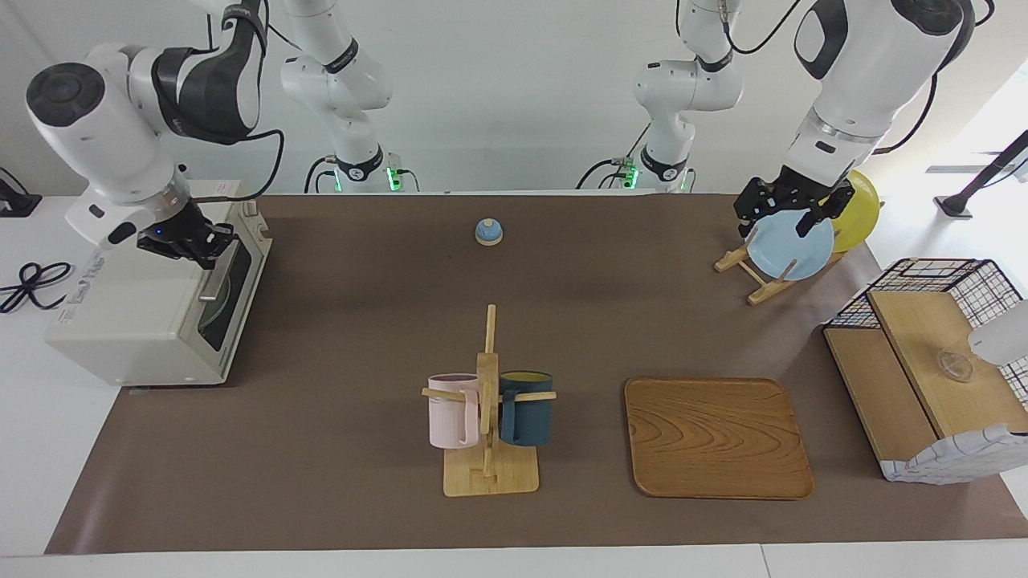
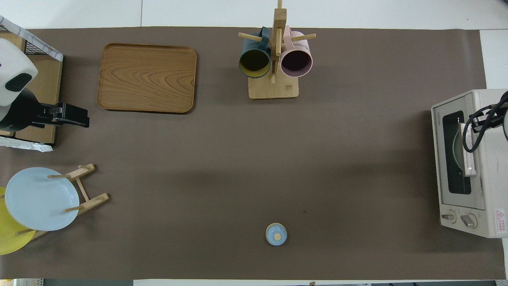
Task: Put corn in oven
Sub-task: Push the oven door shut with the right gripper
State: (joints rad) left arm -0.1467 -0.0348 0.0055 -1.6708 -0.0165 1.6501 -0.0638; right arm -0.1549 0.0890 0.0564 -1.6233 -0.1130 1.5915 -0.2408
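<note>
Mugs hang on a wooden stand (image 1: pixel 488 474) beside the tray (image 1: pixel 715 437). At the right arm's end sits the oven (image 1: pixel 136 321), door shut. The right gripper (image 1: pixel 197 241) is at the door's top; I can't tell if it is gripping. No corn shows. The left gripper (image 1: pixel 777 225) hangs near the basket (image 1: pixel 923 337), fingers apart.

I see no corn anywhere on the table. My right gripper (image 1: pixel 197 241) sits at the handle of the oven (image 1: pixel 152 321), and its own bulk hides whether my fingers clasp the bar. The oven's dark glass door shows only a dim round shape inside, too faint to name. In the overhead view the edge cuts off the oven and the yellow plate (image 2: pixel 10 238). My left gripper (image 1: pixel 791 210) covers the top of the blue plate (image 1: pixel 791 245); the basket box (image 1: pixel 932 361) runs past the frame.
</note>
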